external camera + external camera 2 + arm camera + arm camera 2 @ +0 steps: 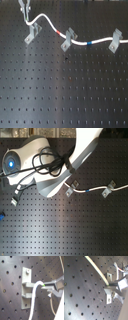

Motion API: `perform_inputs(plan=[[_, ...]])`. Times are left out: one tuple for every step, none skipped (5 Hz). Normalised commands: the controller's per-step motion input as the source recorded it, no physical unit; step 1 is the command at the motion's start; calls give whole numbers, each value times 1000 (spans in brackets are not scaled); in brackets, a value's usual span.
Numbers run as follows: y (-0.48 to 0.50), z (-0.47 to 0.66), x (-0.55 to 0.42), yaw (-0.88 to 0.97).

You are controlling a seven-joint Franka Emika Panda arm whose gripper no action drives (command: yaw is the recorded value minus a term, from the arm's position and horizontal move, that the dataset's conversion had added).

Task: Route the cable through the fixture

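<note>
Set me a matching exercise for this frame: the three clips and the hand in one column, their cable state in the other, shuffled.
Sides are the first exterior view's.
1. left clip
2. middle clip
3. right clip
4. hand

A. beside the cable's red band
B. cable beyond the blue band reaches it
C. holds the cable's green band
D. cable curves past above it

Pairs: 1-D, 2-A, 3-B, 4-C

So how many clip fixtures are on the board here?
3, in the first exterior view: one clip at its left below the gripper, a middle clip by the cable's red band, one clip at its right.
</note>
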Motion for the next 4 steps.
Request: perform_inputs(plan=[[-445, -479, 113, 183], [175, -15, 356, 149], [256, 8, 570, 157], [-13, 15, 753, 43]])
